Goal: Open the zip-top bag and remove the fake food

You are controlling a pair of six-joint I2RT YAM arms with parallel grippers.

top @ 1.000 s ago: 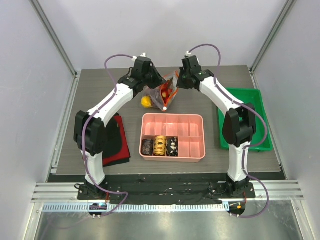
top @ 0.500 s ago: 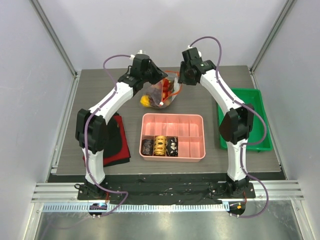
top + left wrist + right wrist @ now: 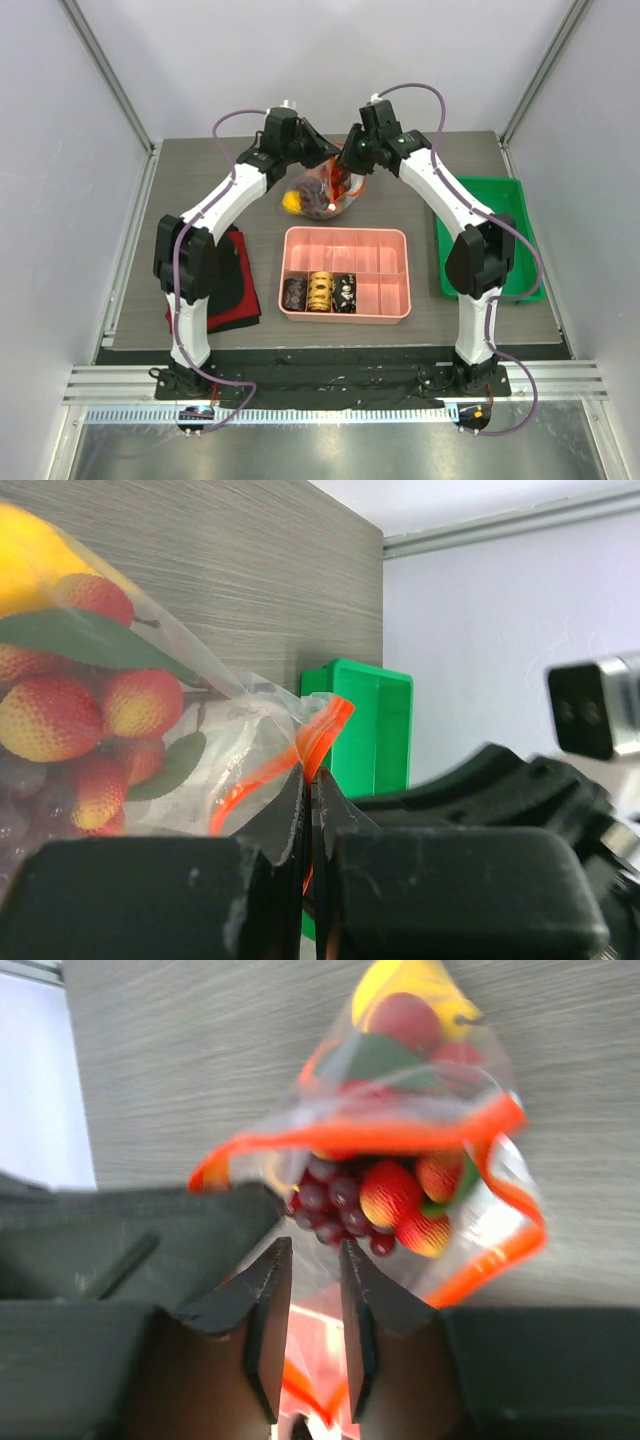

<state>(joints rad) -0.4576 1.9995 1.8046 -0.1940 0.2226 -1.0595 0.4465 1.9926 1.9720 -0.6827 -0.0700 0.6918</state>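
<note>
The clear zip-top bag hangs at the back middle of the table between both grippers, with its bottom near the tabletop. It holds the fake food: a yellow piece, red fruits and dark purple grapes. My left gripper is shut on the red-orange zip strip at one side of the mouth. My right gripper is at the other side. Its fingers are a little apart, with bag film and strip lying between them. The mouth gapes open.
A pink divided tray lies in front of the bag, with three dark and gold patterned cylinders in its front left compartments. A green bin is at the right. A dark red cloth is at the left.
The bag hangs about as high as before and its mouth has spread. My right gripper rose, then swung left, closer to the bag's mouth. My left gripper has kept its grip.
</note>
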